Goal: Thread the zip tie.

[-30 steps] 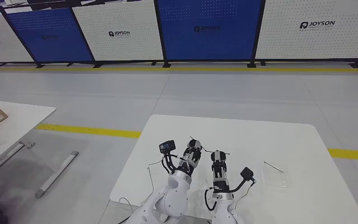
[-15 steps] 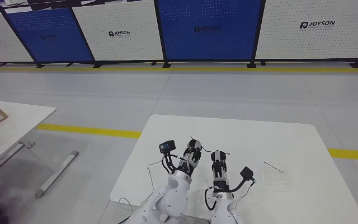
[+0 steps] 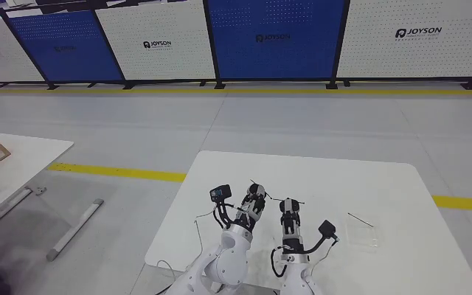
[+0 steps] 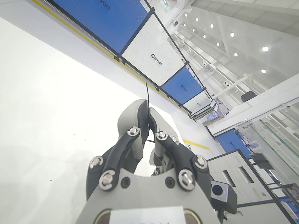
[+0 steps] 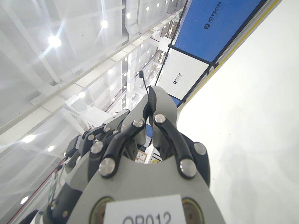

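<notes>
The left hand [image 4: 147, 109] is closed right down. Its 2 dark ribbed pads [image 4: 143, 117] are pressed together with no gap at the tips, and they pinch the zip tie [image 4: 147, 92]. A thin, straight black length of the tie stands out past the fingertips, narrowing toward its free end. Below the pinch, the strip shows again in the hollow between the finger links.

The right hand [image 5: 149, 95] is likewise fully closed, its tips meeting around a black strip. A short stretch sticks out beyond them and ends in the small square locking head [image 5: 141, 74], which is in the air and touches nothing.

From above, both hands are raised over the near middle of the white surface [image 3: 332, 177]. They sit just beside each other, the left hand on the robot's left and the right hand on its right, with a small gap between them. A fine black line crosses that gap, but it is too thin to trace from one hand to the other. So I cannot tell whether the tail has entered the head.

Well off to the robot's right, a loose black strip [image 3: 361, 219] lies flat on the surface. Just nearer the robot than it is a clear shallow tray [image 3: 366, 237].
</notes>
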